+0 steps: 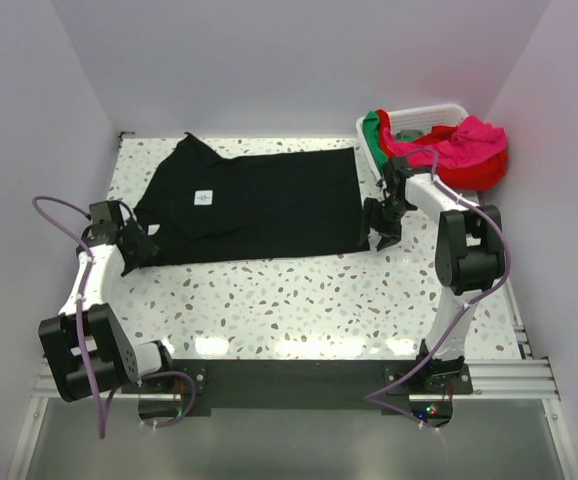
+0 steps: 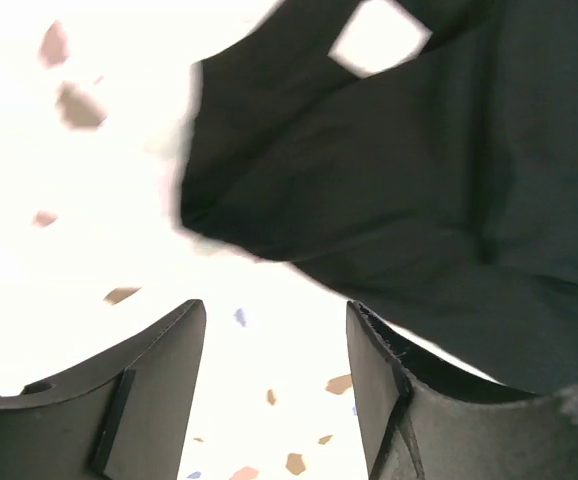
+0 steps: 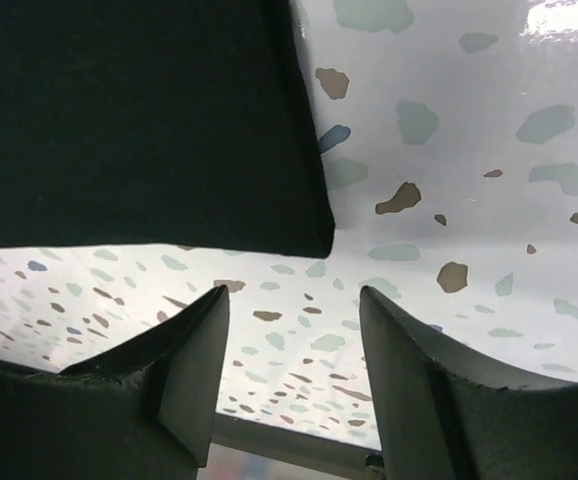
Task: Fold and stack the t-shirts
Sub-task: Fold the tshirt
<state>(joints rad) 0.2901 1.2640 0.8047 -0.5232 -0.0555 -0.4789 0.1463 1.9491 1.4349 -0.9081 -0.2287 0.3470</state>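
Observation:
A black t-shirt (image 1: 254,205) lies spread flat on the speckled table, its small white neck label (image 1: 203,198) facing up. My left gripper (image 1: 141,247) hovers at the shirt's near left corner, open, with only bare table between its fingers (image 2: 174,370); the black cloth (image 2: 399,170) lies just beyond them. My right gripper (image 1: 381,238) is at the shirt's near right corner, open and empty, and the folded black edge (image 3: 169,130) sits just past its fingertips (image 3: 204,340). Red, magenta-pink (image 1: 469,145) and green (image 1: 372,130) shirts are heaped in the basket.
A white slatted plastic basket (image 1: 429,112) stands at the back right corner, close behind my right arm. White walls enclose the table on three sides. The near strip of speckled tabletop (image 1: 299,300) lies in front of the shirt.

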